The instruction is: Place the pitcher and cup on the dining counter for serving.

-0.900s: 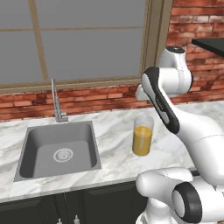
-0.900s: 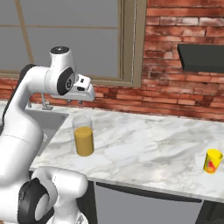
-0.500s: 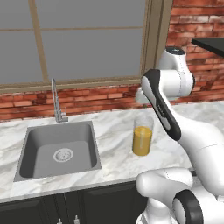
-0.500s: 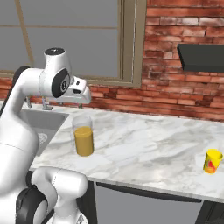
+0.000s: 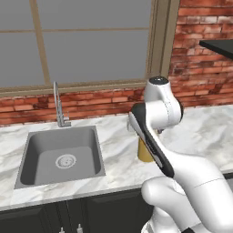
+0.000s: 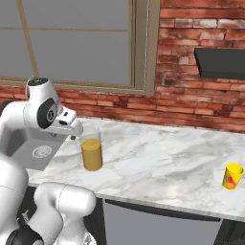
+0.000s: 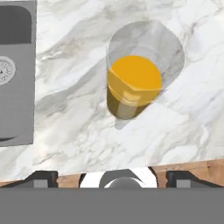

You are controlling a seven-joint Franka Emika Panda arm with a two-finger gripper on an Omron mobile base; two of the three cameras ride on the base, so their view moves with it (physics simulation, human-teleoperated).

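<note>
Hovering above the pitcher (image 7: pixel 139 83), the gripper (image 7: pixel 113 177) has its fingers spread apart.

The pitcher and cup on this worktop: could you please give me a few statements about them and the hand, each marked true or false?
1. The pitcher stands upright on the marble worktop. True.
2. The hand grips the pitcher. False: it is open above it, fingers apart.
3. The cup sits inside the sink. False: it stands on the worktop, far from the pitcher.
4. The pitcher holds orange juice. True.
</note>
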